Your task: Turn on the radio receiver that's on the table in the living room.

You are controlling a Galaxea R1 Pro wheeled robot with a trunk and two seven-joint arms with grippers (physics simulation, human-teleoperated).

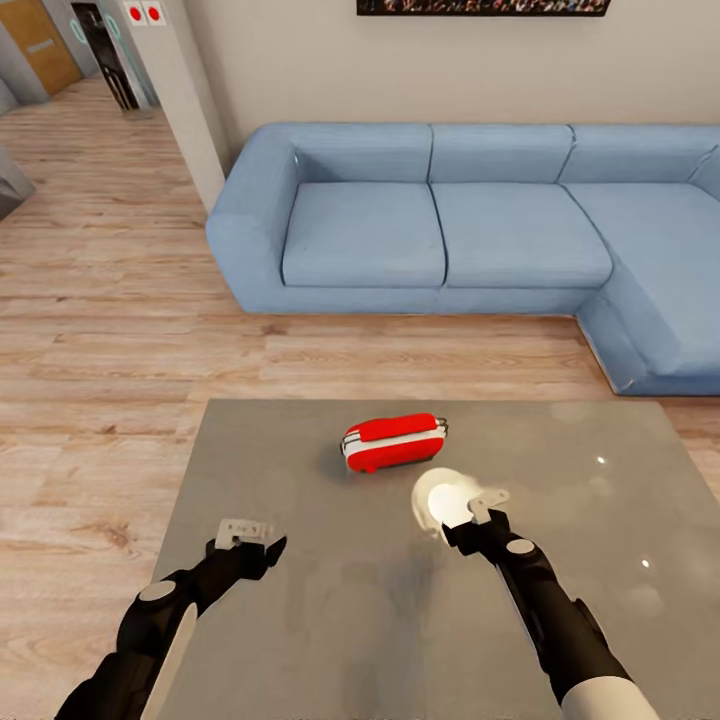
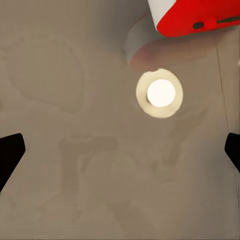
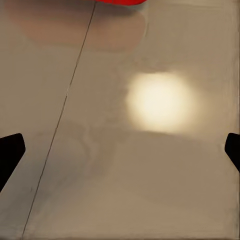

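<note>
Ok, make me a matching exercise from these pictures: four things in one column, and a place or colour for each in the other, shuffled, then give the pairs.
Column one:
1. radio receiver
2. sofa
3. left gripper
4. table

Column two:
A. blue, against the wall
B. grey and glossy, reflecting a lamp
C. red with a white band, lying on the table
D. open above the table's near left part, apart from the radio

Pairs: 1-C, 2-A, 3-D, 4-B
</note>
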